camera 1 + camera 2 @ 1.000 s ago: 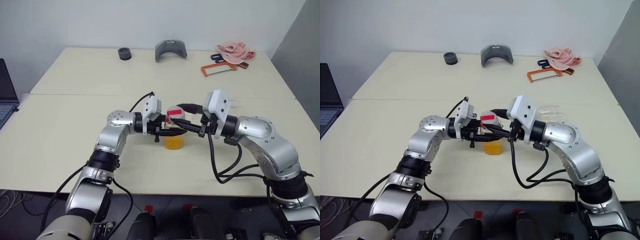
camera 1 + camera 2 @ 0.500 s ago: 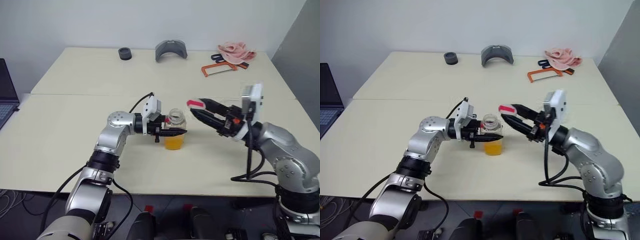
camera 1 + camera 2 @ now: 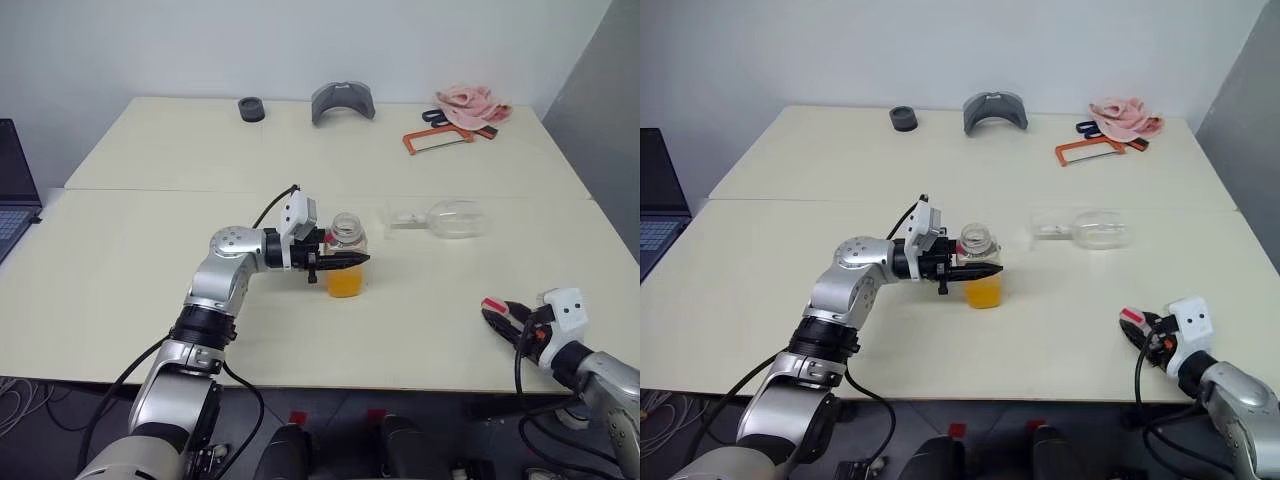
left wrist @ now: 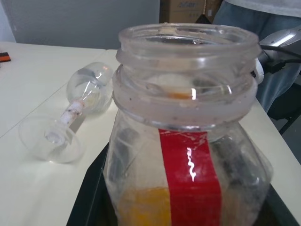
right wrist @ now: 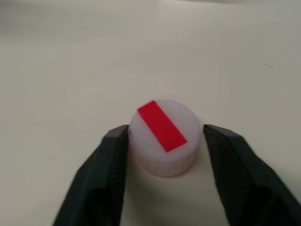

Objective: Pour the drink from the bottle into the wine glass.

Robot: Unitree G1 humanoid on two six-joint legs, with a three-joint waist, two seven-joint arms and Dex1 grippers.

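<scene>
**Open bottle upright, glass on its side**

Bottle mid-surface: clear, uncapped, red stripe, orange drink low inside, clamped by shut left tool. Wine glass lying right of it, apart. Near right: right tool slightly parted around white, red-striped cap. Far edge: saw, pink cloth.

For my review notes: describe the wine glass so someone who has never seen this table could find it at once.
On the cream table, look on the robot's right of the open bottle of orange drink held by the left hand. The wine glass lies there on its side, foot toward the bottle. It is the only clear, stemmed and apparently empty item.
</scene>
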